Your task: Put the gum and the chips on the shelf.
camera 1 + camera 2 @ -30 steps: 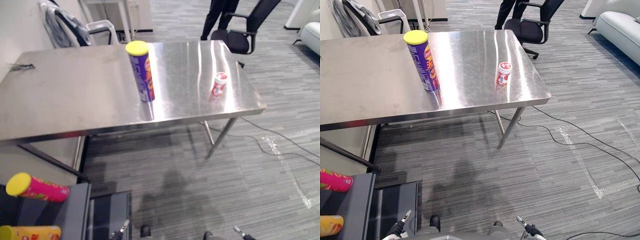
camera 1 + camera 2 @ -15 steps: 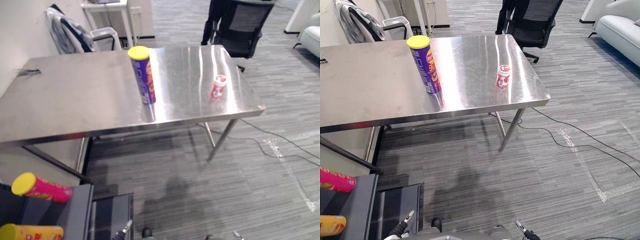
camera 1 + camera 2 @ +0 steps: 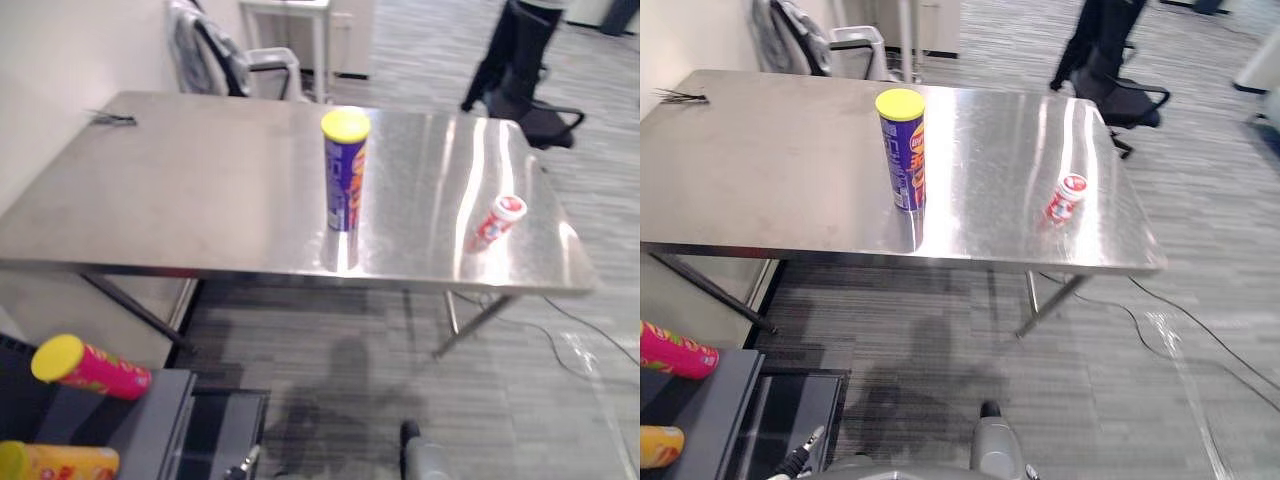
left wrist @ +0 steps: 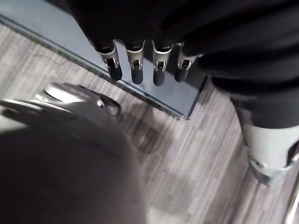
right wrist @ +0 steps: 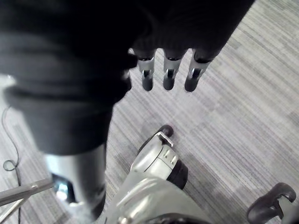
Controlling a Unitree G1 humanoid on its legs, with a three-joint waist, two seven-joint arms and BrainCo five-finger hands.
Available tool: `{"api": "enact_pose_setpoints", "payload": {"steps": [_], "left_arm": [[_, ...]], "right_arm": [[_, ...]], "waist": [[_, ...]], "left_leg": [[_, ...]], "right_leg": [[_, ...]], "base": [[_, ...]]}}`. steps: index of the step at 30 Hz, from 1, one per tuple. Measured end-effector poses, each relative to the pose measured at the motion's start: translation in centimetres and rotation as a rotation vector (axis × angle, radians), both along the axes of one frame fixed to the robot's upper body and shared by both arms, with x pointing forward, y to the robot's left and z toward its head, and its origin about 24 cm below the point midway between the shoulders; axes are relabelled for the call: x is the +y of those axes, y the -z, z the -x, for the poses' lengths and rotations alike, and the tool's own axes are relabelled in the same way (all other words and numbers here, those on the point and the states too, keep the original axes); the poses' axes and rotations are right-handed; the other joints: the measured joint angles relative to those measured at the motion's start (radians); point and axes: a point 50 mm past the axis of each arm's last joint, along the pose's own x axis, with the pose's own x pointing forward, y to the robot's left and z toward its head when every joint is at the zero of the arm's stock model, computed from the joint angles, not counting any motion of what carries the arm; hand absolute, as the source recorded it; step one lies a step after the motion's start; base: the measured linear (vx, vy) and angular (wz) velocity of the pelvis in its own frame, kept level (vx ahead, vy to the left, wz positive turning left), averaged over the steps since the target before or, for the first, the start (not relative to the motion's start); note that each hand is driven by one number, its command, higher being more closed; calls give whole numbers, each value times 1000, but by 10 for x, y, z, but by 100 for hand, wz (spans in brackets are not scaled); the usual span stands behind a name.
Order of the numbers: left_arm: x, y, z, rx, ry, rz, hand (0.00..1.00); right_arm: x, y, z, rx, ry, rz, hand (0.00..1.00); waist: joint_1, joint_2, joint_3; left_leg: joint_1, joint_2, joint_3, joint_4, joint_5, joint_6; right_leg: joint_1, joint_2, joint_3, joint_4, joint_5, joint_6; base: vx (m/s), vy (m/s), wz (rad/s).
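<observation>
L hand [image 4: 136,65] & R hand [image 5: 170,70] hang low, fingers straight, nothing held. Shelf [image 3: 150,420] near L hand, w/ pink can [image 3: 90,367] & yellow can [image 3: 60,462]. Well ahead of both hands: chips [image 3: 903,150] upright on steel table [image 3: 760,170], gum [image 3: 1066,197] on R-hand side.

The chips can [image 3: 345,175], a tall purple tube with a yellow lid, is standing upright near the middle of the steel table [image 3: 180,190], toward its near edge. The gum [image 3: 493,222], a small red-and-white bottle with a white cap, is sitting on the same table, well apart from the can and close to the table's right end. The shelf [image 3: 160,420], a dark grey unit, is standing on the floor at the lower left, below the table's near edge.
</observation>
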Motion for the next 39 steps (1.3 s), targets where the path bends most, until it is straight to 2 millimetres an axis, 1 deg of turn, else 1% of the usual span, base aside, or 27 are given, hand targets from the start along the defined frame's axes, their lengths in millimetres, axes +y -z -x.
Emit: {"api": "enact_pose_setpoints", "payload": {"steps": [1,2,3,4,5,6,7,8,9,11,12,13,16,19,21,24,28,29,30,31,33,34,35,36,37,38,39], "left_arm": [[-5,1,2,-4,-23,15,0],[-9,1,0,-18,-41,25,0],[-9,1,-2,-30,-46,26,0],[-9,1,-4,-34,-46,27,0],[-10,0,-9,-44,-26,24,0],[-11,-1,-12,-55,-15,25,0],[-11,-1,-12,-58,-7,24,0],[-11,-2,-14,-58,14,21,0],[-11,-2,-14,-55,30,21,0],[-10,-1,-14,-50,35,20,0],[-10,-1,-15,-51,33,21,0],[-7,-2,-15,-56,30,17,0],[-5,-2,-13,-48,23,15,0],[-7,0,-10,-34,23,20,0],[-9,1,-8,-18,30,26,0],[-11,2,-5,-9,32,36,0],[-10,2,-3,-6,18,37,0],[-9,2,-3,-9,-3,41,0],[-9,3,0,-7,-17,46,0],[-9,3,2,-7,-26,50,0],[-12,4,7,-13,-84,74,0],[-12,5,10,-9,-104,80,0],[-12,5,13,-3,-112,78,0],[-10,5,20,8,-133,75,0],[-9,6,23,16,-142,73,0],[-10,6,26,27,-130,69,0],[-11,6,26,28,-125,70,0]], "right_arm": [[-4,-1,-3,-12,-3,13,0],[-9,-3,-10,-34,-9,30,0],[-9,-3,-19,-56,-13,34,0],[-9,-4,-21,-62,-14,35,0],[-10,-4,-23,-69,-17,39,0],[-10,-4,-25,-74,-23,43,0],[-11,-5,-26,-76,-30,47,0],[-13,-5,-30,-82,-50,53,0],[-14,-6,-35,-89,-63,57,0],[-12,-6,-37,-94,-64,53,0],[-11,-6,-37,-94,-64,50,0],[-8,-5,-36,-89,-54,44,0],[-6,-4,-29,-77,-20,35,0],[-7,-4,-27,-73,-6,38,0],[-7,-3,-19,-57,24,35,0],[-9,-2,-9,-35,58,34,0],[-11,-2,-5,-29,112,32,0],[-16,-3,-2,-30,172,40,0],[-26,-4,2,-34,262,60,0],[-34,-6,4,-38,310,80,0],[-73,-18,18,-84,616,185,0],[-90,-25,23,-113,730,238,0],[-107,-33,27,-147,815,296,0],[-129,-46,27,-193,869,368,0],[-140,-54,24,-229,883,408,0],[-162,-75,15,-318,893,513,0],[-173,-88,11,-365,891,575,0]], "waist": [[-2,22,-10],[-1,24,-9],[1,34,-14],[-2,25,-9],[-1,25,-8],[6,25,-7],[7,24,-7],[6,24,-7],[5,25,-7],[1,27,-8],[3,27,-8],[9,17,-9],[9,12,-15],[7,21,-21],[1,32,-27],[3,41,-40],[2,45,-50],[3,45,-50],[3,48,-55],[1,48,-58],[-3,51,-78],[-6,53,-86],[-15,54,-88],[-25,54,-92],[-26,56,-98],[-31,55,-103],[-33,53,-104]], "left_leg": [[-15,20,4,20,20,-13],[-35,38,6,55,52,-10],[-80,53,9,105,96,6],[-102,57,11,132,123,16],[-138,62,21,188,152,13],[-159,52,44,217,133,-15],[-166,44,57,222,125,-27],[-168,15,94,207,120,-31],[-165,-7,144,163,126,-22],[-144,-2,217,75,120,4],[-133,-4,218,44,118,4],[-119,-18,231,3,137,10],[-110,-33,249,-22,145,20],[-83,-52,287,-61,154,32],[-59,-62,292,-82,154,33],[-28,-70,316,-115,154,34],[-21,-75,333,-133,152,37],[-11,-76,343,-138,149,41],[-3,-79,347,-148,148,44],[-4,-81,347,-149,147,45],[-4,-91,350,-159,141,52],[0,-94,350,-167,141,52],[8,-97,350,-172,140,55],[9,-99,349,-174,135,59],[9,-99,349,-174,134,59],[10,-102,350,-174,132,60],[10,-103,349,-174,132,60]], "right_leg": [[1,13,-31,29,-34,-23],[2,26,-67,64,-71,-50],[15,29,-111,75,-86,-74],[31,28,-135,65,-91,-83],[76,26,-181,31,-97,-94],[114,27,-213,2,-98,-99],[130,26,-228,-10,-97,-105],[145,27,-250,-34,-98,-108],[145,35,-261,-42,-97,-113],[138,58,-266,-48,-98,-114],[134,63,-266,-50,-98,-114],[134,61,-258,-71,-83,-106],[141,57,-239,-109,-60,-95],[146,54,-207,-156,-25,-89],[174,56,-204,-191,-7,-82],[193,59,-186,-222,6,-76],[199,64,-168,-265,28,-75],[208,65,-158,-281,35,-74],[211,65,-153,-287,36,-73],[211,63,-153,-289,36,-73],[212,56,-151,-302,38,-70],[213,54,-151,-306,38,-70],[223,53,-152,-312,39,-69],[233,52,-154,-318,38,-69],[232,51,-153,-320,38,-69],[231,49,-151,-323,38,-69],[230,47,-151,-323,38,-69]], "base": [[371,-428,59],[317,-406,78],[238,-372,78],[221,-378,101],[192,-343,105],[155,-314,98],[84,-233,71],[8,-156,43],[-2,-115,32],[-14,-28,14],[-14,33,0],[-13,59,-8],[-5,107,-20],[40,90,-27],[81,84,-12],[88,69,-18],[68,40,-20],[54,40,-21],[53,40,-17],[63,56,-8],[62,58,-3],[64,49,0],[59,52,3],[42,38,1],[44,34,-3],[52,25,-6],[75,30,-2]]}}
